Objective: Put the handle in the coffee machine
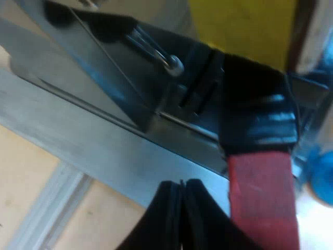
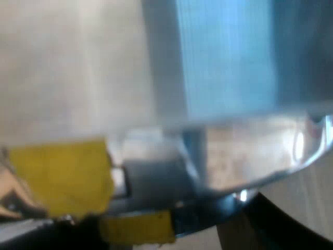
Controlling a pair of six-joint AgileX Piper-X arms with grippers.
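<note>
Sitting beside the handle [image 1: 260, 172] at the espresso machine [image 1: 104, 148] front, your left gripper [image 1: 182, 219] is pressed together, empty. A sideways bump could unlock the handle.

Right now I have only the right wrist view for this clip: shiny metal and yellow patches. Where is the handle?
Observer: In the left wrist view the handle is up against the machine's metal front, with its red end pointing toward the camera.
Operator: Is the left claw holding it?
Observer: No. The left claw is beside the red end, its fingers pressed together on nothing.
Operator: Anything else close by?
Observer: Past the handle there is something blue; I cannot tell what it is.
</note>
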